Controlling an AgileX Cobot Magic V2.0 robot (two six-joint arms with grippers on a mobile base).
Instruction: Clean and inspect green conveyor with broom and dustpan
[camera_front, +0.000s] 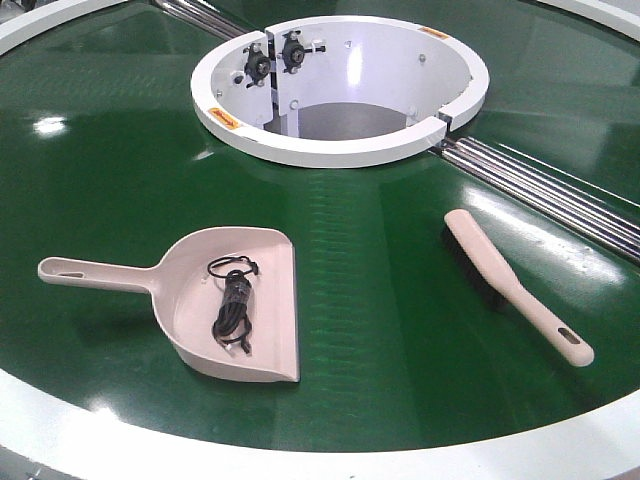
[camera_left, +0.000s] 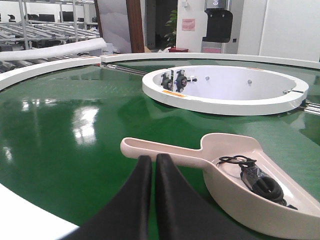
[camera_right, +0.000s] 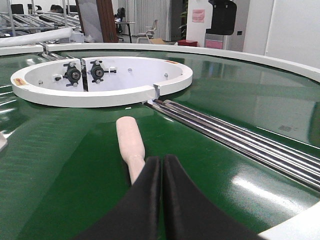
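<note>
Left gripper (camera_left: 153, 161): black fingers pressed together, tips pointing toward 12 o'clock, entering the left wrist view from 6 o'clock. Right gripper (camera_right: 161, 161): likewise closed with nothing between the fingers, tips toward 12 o'clock, rising from 6 o'clock. Neither arm visible from the front.

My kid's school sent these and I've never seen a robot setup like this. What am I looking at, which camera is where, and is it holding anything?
One picture looks down from the front; the other two come from cameras on the robot's wrists. The big green conveyor curves around a white hub, with metal rails beside it. On it lie a dustpan with a black cable bundle inside, and a broom. The dark shapes are the left gripper and right gripper, jaws closed, holding nothing, each in front of a handle.
</note>
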